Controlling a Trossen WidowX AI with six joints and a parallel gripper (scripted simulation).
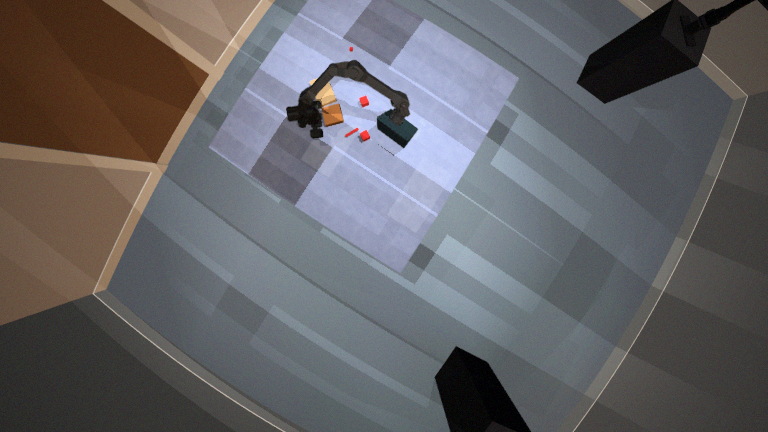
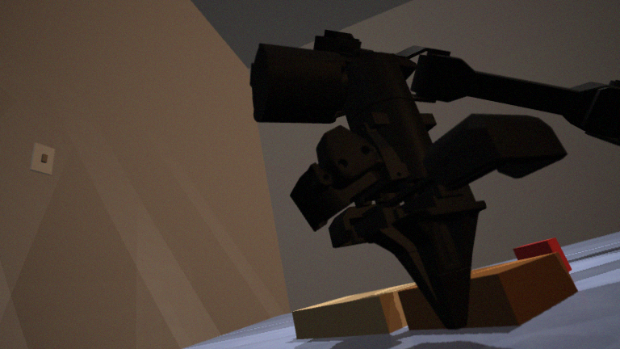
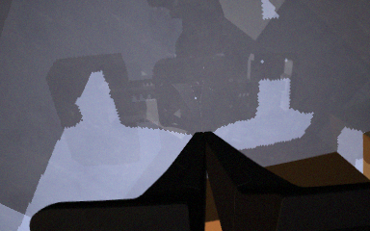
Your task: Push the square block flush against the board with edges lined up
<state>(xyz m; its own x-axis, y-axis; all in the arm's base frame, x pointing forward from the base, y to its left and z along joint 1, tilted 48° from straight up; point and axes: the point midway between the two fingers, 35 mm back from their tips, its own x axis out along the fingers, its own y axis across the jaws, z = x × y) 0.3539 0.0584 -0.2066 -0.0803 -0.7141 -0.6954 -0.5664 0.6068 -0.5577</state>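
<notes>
In the exterior view, begin at far left with a pale switch plate (image 2: 43,158), fixed to the brown wall (image 2: 114,98). Moving right, find the tan piece (image 1: 324,91) (image 2: 340,317) flat on the light table top (image 1: 368,189) (image 2: 274,331), partly covered by the arm (image 1: 376,81) (image 2: 521,89) from above. Next, meet the gripper (image 1: 321,112) (image 2: 457,323) (image 3: 203,140), pointing down, fingers pressed together with nothing pinched between. In the exterior view, see tips low, near the table top, in front of the orange piece (image 1: 333,115) (image 2: 493,299) (image 3: 313,169).

Place the orange piece just beside the tan one, also flat, turned at an angle to it. Note a narrow wedge between facing sides: not flush along a whole side. Cannot tell whether corners touch, nor surely which piece is block and which is board.

Farther right, from above, note a thin red stick (image 1: 351,132), then two small red cubes (image 1: 364,100) (image 1: 364,135), apart from both pieces. Past these, reach the dark teal base (image 1: 407,135), carrying the arm, bent in an arch back toward the left. At far right, over the floor, log a large black box (image 1: 640,53).
</notes>
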